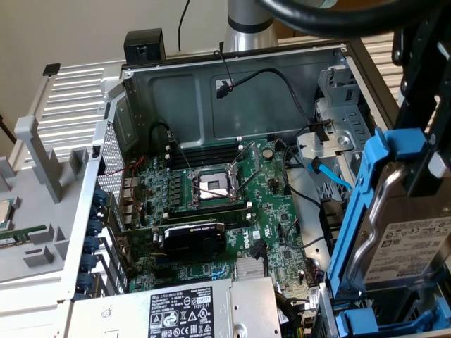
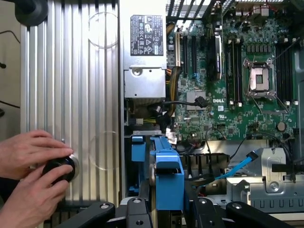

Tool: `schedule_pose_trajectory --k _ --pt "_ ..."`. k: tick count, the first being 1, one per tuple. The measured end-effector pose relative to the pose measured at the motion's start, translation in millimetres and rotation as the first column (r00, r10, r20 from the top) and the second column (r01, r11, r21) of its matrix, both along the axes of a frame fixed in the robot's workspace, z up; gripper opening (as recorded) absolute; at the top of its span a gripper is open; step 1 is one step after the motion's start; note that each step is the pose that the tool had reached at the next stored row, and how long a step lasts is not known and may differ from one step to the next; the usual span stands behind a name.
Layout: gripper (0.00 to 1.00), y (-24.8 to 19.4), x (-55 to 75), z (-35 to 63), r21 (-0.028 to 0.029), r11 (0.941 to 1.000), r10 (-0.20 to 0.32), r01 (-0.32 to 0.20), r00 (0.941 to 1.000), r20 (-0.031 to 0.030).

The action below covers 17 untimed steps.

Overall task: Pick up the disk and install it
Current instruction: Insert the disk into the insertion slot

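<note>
Disk (image 1: 412, 246) (image 2: 166, 175), nearest the camera at the exterior view's right: it stands steeply tilted, almost upright, over the drive bay at the corner of the open computer case (image 1: 232, 91). The silver face and white barcode label show between blue rails, but the frame edge cuts off its far side. In the wrist view it is seen edge-on, so the label is hidden and mostly the blue rail is visible.

The hand (image 2: 168, 211) is clamped on the disk, one black finger on each flat side. In the exterior view the finger behind the disk is hidden. A second blue bracket (image 1: 366, 324) lies just beneath, and whether the disk's lower end touches it cannot be told.

Beside the case, a person's hands (image 2: 26, 152) close round a black knob (image 2: 59, 169) on the ribbed metal surface (image 2: 80, 95); the wrists are cut off.

Farther in lie the grey drive cage (image 2: 266, 185) and a blue cable (image 1: 324, 174) (image 2: 237, 166). Next comes the power supply (image 1: 183, 313) (image 2: 146, 35), cropped by the exterior view's lower edge. Beyond is the green motherboard (image 1: 275, 232) with its open processor socket (image 1: 211, 186) (image 2: 259, 78), and a black graphics card (image 1: 194, 236) that partly covers the board.

Farthest, a silver column (image 1: 250, 24), probably the arm's base, rises behind the case.
</note>
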<state>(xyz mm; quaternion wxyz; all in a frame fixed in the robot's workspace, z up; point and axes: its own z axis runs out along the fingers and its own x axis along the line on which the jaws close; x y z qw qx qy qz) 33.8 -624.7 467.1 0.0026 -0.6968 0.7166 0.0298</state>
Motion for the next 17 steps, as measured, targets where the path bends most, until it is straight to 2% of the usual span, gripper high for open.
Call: schedule_pose_trajectory --k 17 --pt "0.37 0.0 -0.1 -3.0 -0.0002 1.0000 0.000 0.000 1.0000 0.0001"
